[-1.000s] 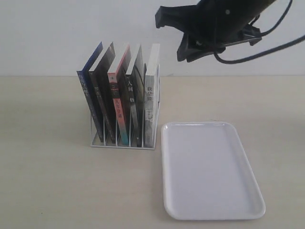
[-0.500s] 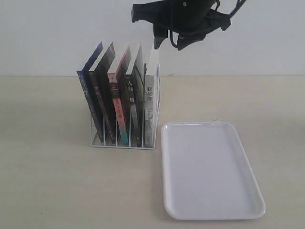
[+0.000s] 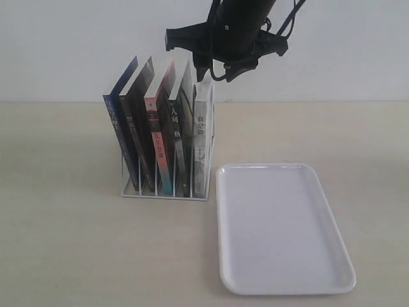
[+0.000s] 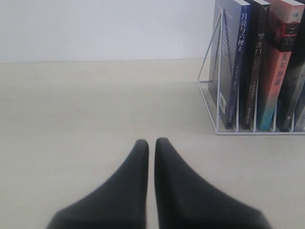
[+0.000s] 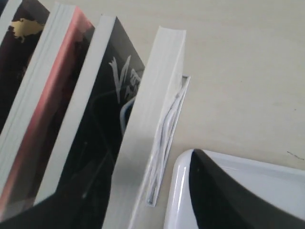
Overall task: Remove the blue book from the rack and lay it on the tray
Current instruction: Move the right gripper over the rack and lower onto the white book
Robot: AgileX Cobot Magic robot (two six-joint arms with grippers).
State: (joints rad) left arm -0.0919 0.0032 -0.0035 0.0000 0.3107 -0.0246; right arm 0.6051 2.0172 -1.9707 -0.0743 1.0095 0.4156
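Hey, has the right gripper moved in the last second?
Yes. In the exterior view the right gripper has swung leftward, from above the tray to above the rack's right end.

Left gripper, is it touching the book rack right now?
Apart. The left wrist view shows a wide stretch of bare table between the shut left gripper and the rack.

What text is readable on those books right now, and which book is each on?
"月亮与六便士": spine of the blue book.
"罗生门": spine of the black book next to it.
"瓦尔登湖", probably: spine of the red-and-teal book.
"人间", then "格": spine of the dark book.
White book: title too blurred to read.
Small print on the spines: unreadable.
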